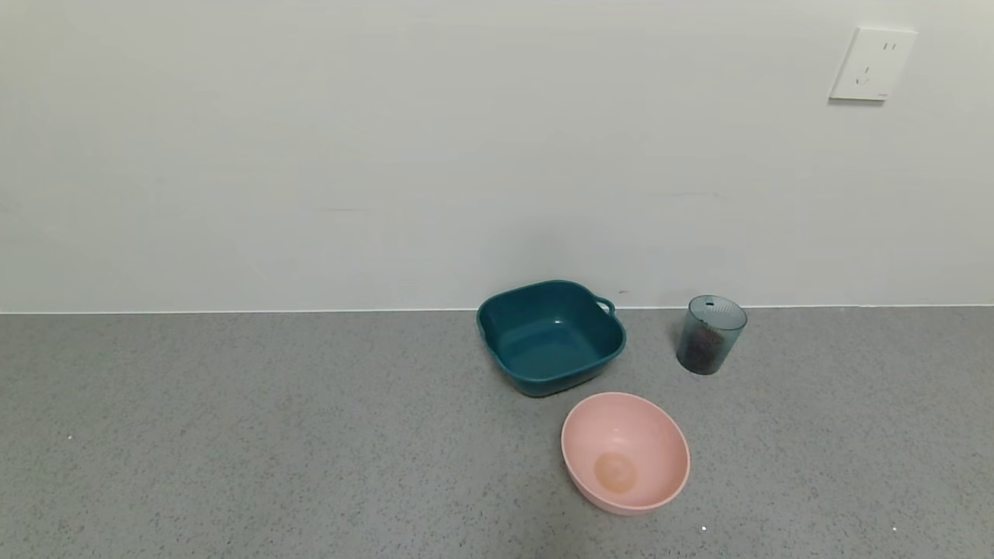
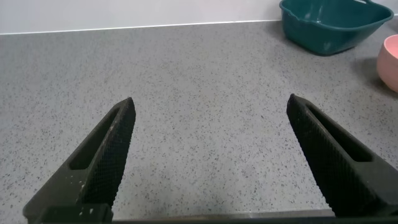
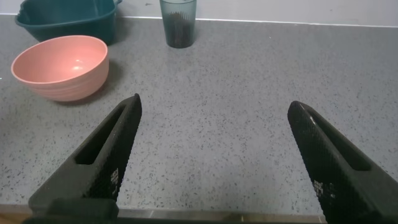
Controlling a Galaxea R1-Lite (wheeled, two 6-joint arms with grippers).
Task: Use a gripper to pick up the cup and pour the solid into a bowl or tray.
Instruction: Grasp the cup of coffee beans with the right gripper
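Note:
The grey-blue ribbed cup [image 1: 710,335] stands upright at the back right of the grey counter, near the wall. Dark brown solid pieces [image 1: 703,347] fill its lower part. It also shows in the right wrist view [image 3: 178,22]. The dark teal rounded-square basin [image 1: 550,337] sits left of the cup, its loop handle toward the cup; it looks empty. Neither arm shows in the head view. My right gripper [image 3: 212,107] is open and empty over bare counter, well short of the cup. My left gripper [image 2: 211,102] is open and empty, with the basin [image 2: 329,25] far off.
A round pink bowl [image 1: 625,451] sits in front of the basin and cup; it also shows in the right wrist view [image 3: 61,66]. A white wall runs behind the counter, with a socket plate [image 1: 873,64] at upper right. The grey counter [image 1: 233,435] stretches to the left.

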